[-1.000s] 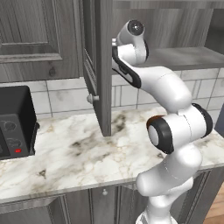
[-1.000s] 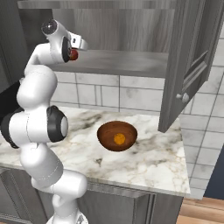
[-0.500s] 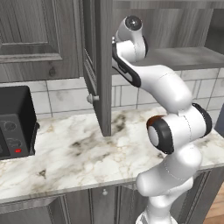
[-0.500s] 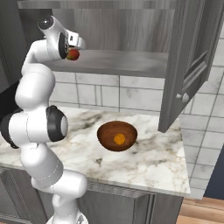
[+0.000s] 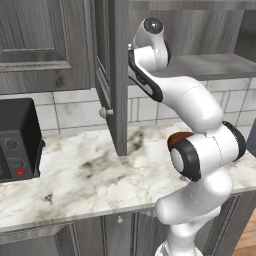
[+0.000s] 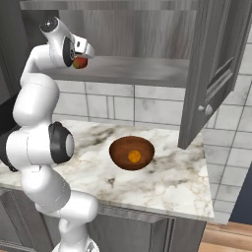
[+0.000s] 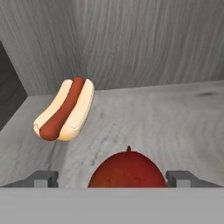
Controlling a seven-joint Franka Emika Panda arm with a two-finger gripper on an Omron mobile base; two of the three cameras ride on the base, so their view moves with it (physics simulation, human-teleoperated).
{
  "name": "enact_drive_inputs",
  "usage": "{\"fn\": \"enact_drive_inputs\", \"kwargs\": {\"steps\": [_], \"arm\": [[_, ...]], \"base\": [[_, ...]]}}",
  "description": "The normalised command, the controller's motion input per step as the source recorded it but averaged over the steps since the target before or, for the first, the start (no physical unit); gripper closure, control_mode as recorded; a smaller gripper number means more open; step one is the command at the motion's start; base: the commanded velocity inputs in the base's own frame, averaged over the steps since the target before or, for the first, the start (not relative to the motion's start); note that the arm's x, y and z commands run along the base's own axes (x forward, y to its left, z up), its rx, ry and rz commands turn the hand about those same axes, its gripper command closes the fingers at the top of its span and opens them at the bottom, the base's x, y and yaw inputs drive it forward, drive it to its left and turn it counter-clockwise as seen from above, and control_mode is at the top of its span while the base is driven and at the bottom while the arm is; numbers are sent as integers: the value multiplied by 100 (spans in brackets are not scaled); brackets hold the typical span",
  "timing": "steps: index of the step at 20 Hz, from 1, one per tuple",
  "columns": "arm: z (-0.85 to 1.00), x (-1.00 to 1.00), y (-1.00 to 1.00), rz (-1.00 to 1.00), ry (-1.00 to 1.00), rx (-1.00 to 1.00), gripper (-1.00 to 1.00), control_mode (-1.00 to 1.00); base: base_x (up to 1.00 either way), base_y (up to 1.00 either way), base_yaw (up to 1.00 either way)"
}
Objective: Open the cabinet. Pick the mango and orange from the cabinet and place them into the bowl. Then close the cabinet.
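The fingers (image 7: 43, 178) stand spread wide to either side of the mango (image 7: 127, 169), which rests on the cabinet (image 6: 206, 74) shelf near a hot dog (image 7: 64, 109). Smooth, rounded and firm-looking, it will likely slip unless pinched across its widest middle, with moderate pressure.

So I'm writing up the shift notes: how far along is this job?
Done: the cabinet doors stand open and the orange lies in the bowl. In hand: the open claw sits either side of the mango on the shelf, beside a hot dog. Left: bowl the mango, shut the doors.
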Motion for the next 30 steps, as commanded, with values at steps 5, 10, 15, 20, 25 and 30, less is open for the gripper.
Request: {"fn": "enact_drive_inputs", "kwargs": {"steps": [5, 10, 15, 20, 25, 30], "arm": [[-25, -9, 0, 0, 5, 0, -100, -100], [-27, -11, 0, 0, 5, 0, -100, -100], [-36, -19, 0, 0, 8, 0, -100, -100], [-17, 4, 0, 0, 0, -3, -100, -100], [-13, 16, 0, 0, 0, -3, -100, -100], [-3, 8, 0, 0, 0, 0, -100, -100]], "base": [[0, 0, 0], [0, 0, 0], [0, 0, 0], [0, 0, 0], [0, 0, 0], [0, 0, 0]]}}
